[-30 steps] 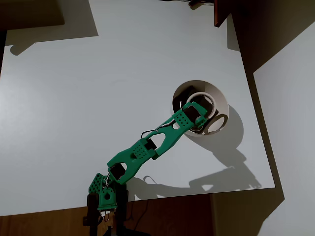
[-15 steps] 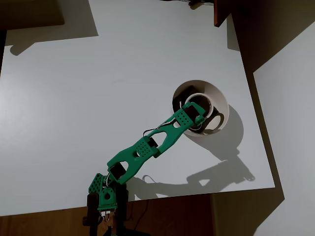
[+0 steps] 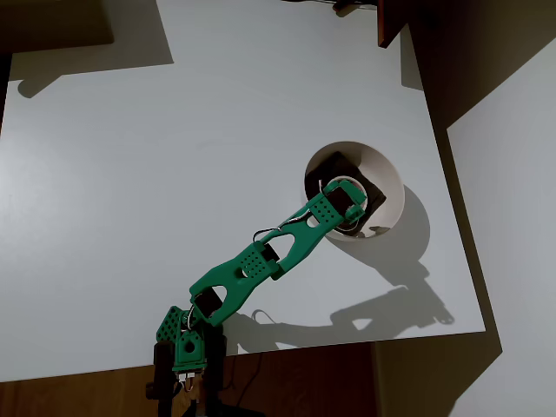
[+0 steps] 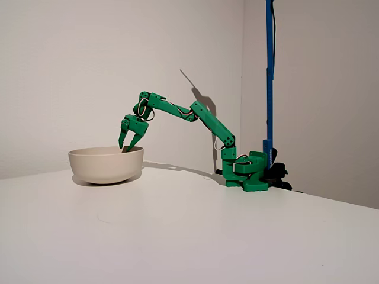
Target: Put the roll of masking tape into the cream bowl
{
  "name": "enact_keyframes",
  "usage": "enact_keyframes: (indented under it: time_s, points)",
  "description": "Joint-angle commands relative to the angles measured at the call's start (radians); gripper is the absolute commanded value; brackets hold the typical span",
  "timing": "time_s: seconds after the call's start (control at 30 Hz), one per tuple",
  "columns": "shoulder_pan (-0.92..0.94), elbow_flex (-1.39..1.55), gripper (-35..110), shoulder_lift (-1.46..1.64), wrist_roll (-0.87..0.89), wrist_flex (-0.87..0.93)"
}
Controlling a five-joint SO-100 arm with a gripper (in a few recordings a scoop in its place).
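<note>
The cream bowl [image 3: 393,178] stands at the right of the white table, with a dark patch [image 3: 337,165] inside it. In the fixed view the bowl [image 4: 106,167] is at the left. My green gripper [image 3: 352,207] hangs over the bowl's inside. In the fixed view the gripper [image 4: 124,147] is open, its fingertips dipping just below the rim and nothing seen between them above it. The roll of masking tape [image 3: 337,183] shows as a thin pale ring low inside the bowl, over the dark patch and partly hidden by the gripper.
The arm's base [image 3: 187,347] sits at the table's near edge, beside a blue pole [image 4: 269,71] in the fixed view. The table's right edge [image 3: 452,226] runs close past the bowl. A dark red-brown object [image 3: 391,22] overhangs the far right corner.
The tape ring was held high over the bowl; now it looks smaller and lower inside it. The gripper has gone slightly down over the bowl, and the ring's shadow on the wall is gone.
</note>
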Motion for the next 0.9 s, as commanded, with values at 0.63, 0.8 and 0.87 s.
enact_keyframes:
  time_s: [0.63,0.8,0.87]
  points:
    - [-0.451,-0.057,-8,0.764,0.114,0.468]
    - [-0.63,0.127,-8,0.994,0.104,0.469]
    - [-0.71,0.222,-8,1.092,0.101,0.468]
